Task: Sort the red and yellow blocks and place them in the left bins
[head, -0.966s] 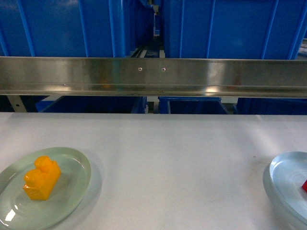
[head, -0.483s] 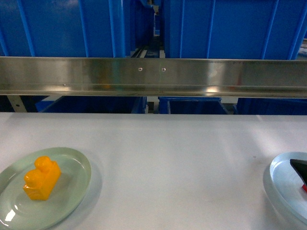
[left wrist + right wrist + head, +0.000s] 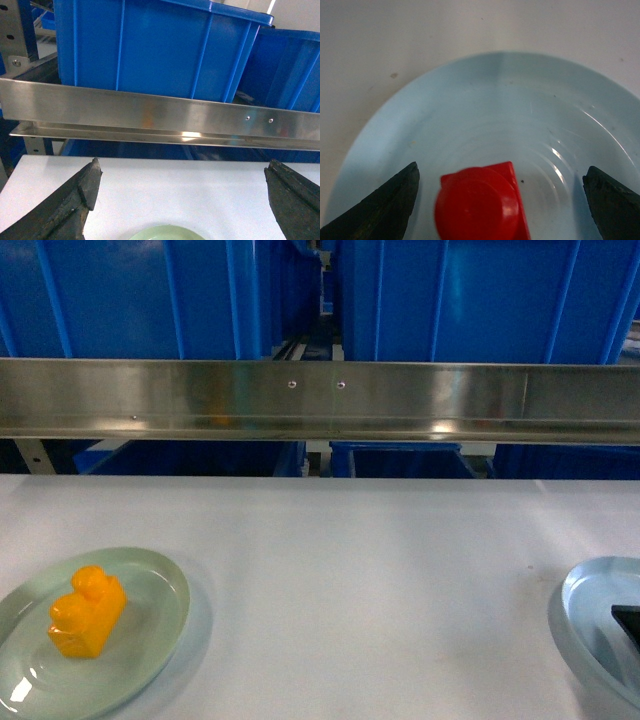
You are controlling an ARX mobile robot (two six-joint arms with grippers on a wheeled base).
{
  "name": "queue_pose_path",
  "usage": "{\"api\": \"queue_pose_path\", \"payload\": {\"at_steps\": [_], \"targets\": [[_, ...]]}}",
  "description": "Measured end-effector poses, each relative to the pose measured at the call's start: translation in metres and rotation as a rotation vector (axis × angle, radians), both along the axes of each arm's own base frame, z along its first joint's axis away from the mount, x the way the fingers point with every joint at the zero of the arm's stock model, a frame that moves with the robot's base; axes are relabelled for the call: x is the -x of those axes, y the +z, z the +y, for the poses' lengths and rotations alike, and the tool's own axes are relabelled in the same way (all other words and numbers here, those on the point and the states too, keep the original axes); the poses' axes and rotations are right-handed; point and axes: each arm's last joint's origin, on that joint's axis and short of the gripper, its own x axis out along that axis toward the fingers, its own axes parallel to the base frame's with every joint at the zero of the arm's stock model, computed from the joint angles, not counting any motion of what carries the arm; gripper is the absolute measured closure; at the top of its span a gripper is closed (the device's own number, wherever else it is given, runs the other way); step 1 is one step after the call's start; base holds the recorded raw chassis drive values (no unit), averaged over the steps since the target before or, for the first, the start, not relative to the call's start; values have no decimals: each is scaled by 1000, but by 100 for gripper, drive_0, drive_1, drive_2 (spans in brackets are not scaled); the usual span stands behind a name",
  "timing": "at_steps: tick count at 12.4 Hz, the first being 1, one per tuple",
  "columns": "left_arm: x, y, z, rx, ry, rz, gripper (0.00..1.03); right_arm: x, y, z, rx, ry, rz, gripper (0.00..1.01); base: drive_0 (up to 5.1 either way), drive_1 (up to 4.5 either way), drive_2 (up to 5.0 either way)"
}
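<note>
The orange-yellow brick (image 3: 88,612) with two round studs on top lies on the pale green oval plate (image 3: 150,640) at the lower left of the white table (image 3: 370,580) in the head view. At the lower right edge of that view sits the pale blue oval plate (image 3: 585,595), with a dark tip of the right gripper (image 3: 502,200) showing over it at the frame's border. In the right wrist view the red brick (image 3: 480,202), its round stud facing the camera, rests on the pale blue plate between the gripper's two dark fingers (image 3: 380,210), which stand wide apart on either side and touch nothing. The left gripper (image 3: 185,200) shows in its own wrist view with its fingers likewise spread wide and nothing between them; below them the rim of the pale green plate peeps in at the bottom edge. Beyond the table runs a brushed steel rail (image 3: 320,400), and behind it stand the bright-blue crates (image 3: 130,300) with vertical ribs, one to the left and one to the right (image 3: 480,300) of a narrow gap, more blue showing beneath the rail
</note>
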Motion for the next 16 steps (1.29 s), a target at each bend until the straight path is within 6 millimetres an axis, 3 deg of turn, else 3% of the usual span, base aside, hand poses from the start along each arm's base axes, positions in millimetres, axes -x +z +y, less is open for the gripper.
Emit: {"api": "queue_pose_path", "payload": {"at_steps": [2,4,5,6,10,13,16], "targets": [[0,0,0,1,0,1,5,-1,-6,-3,-5,11,-6,3,0,0,0],[0,0,0,0,0,0,5,-2,-9,2,-1,32,-11,29,0,0,0],[0,0,0,1,0,0,5,-1,-11,5,8,36,-22,60,0,0,0],[0,0,0,0,0,0,5,0,-12,5,9,35,-27,70,0,0,0],[0,0,0,0,0,0,5,15,-8,10,45,22,-64,73,0,0,0],[0,0,0,0,0,0,5,27,26,15,97,41,-218,73,0,0,0],[0,0,0,0,0,0,5,58,51,14,102,37,-287,73,0,0,0]]}}
